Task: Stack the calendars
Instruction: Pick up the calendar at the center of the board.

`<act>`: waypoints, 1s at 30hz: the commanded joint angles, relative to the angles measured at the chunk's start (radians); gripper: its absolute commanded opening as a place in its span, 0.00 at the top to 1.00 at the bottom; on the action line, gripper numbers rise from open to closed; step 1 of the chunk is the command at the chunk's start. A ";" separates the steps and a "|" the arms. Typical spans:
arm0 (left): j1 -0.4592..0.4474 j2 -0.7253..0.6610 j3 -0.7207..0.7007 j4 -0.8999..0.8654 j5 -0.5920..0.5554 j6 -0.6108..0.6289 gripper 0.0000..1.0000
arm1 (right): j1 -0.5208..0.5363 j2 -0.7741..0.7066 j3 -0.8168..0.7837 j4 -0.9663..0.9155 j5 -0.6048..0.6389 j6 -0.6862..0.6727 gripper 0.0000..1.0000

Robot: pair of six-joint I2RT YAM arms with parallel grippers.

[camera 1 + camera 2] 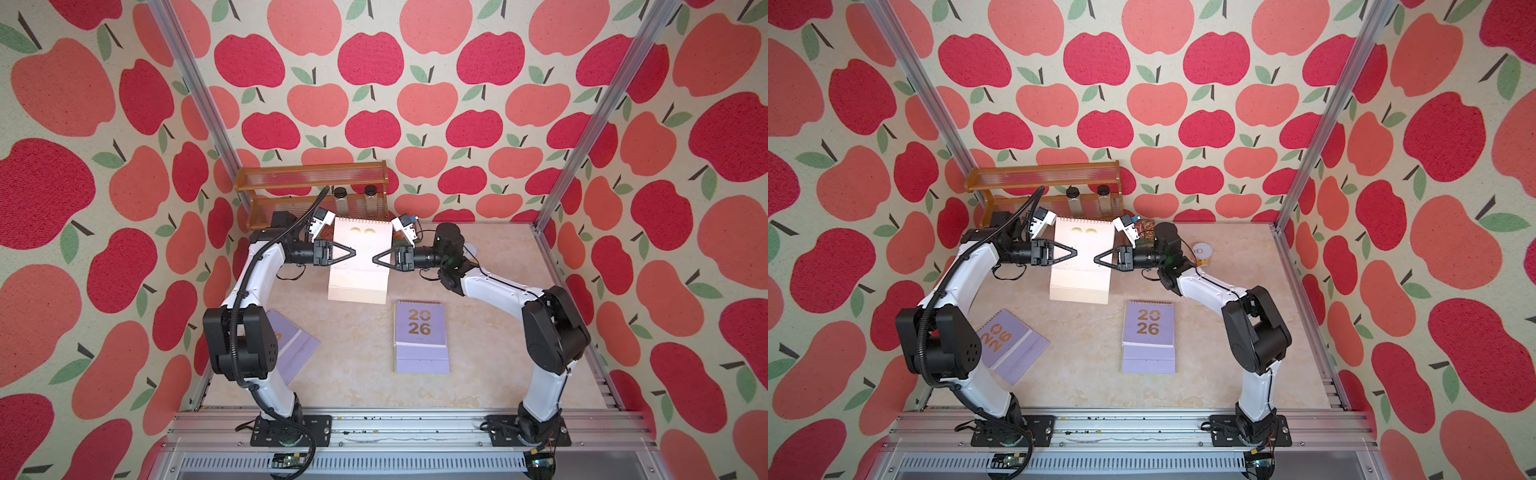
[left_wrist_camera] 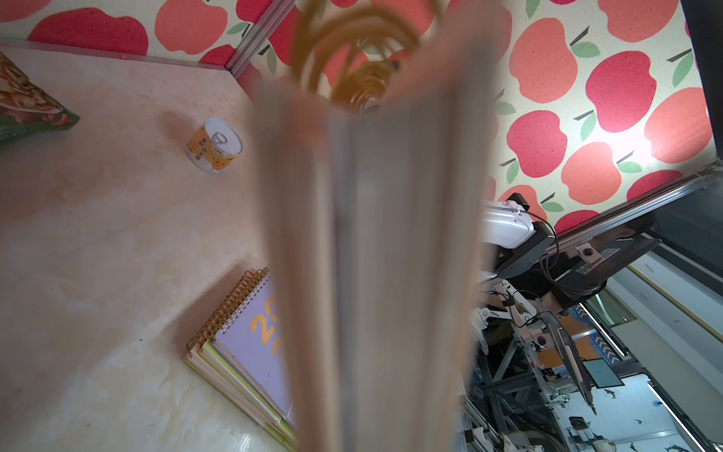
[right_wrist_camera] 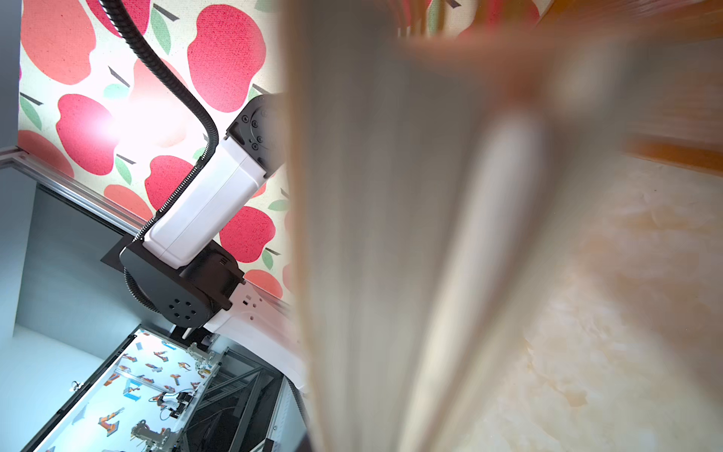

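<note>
The pale pink spiral-bound paper calendar (image 1: pixel 360 282) is up off the table (image 1: pixel 498 332), I think, over the middle and close to the back edge. Its face is so bright that the gold numbers are hard to read. The left gripper (image 1: pixel 354 252) pinches one side edge and the right gripper (image 1: pixel 375 258) pinches the other side edge. Both look closed tight on it, with their tips pointing at each other. In both wrist views the calendar is a big blur right in front. The pile sits nearer the front edge, a little toward the right side. On top of the pile is a lilac spiral-bound calendar with gold 2026 (image 1: pixel 420 328). The left wrist view shows yellow-green calendar pages (image 2: pixel 234 379) under it, but I cannot count how many are there. So the job looks partly done. The pink one has to go on the pile. A second lilac calendar lying crooked (image 1: pixel 1013 345) waits by the left edge near the front corner, partly under the left arm.
</note>
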 commanded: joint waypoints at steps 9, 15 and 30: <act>-0.048 -0.138 -0.084 0.219 -0.182 -0.182 0.07 | -0.067 -0.276 -0.146 -0.430 0.120 -0.122 1.00; -0.071 -0.262 -0.185 0.439 -0.427 -0.353 0.04 | -0.155 -0.480 -0.286 -0.726 0.039 -0.259 1.00; -0.169 -0.377 -0.332 0.653 -0.686 -0.478 0.04 | -0.255 -0.631 -0.556 -0.907 -0.046 -0.339 1.00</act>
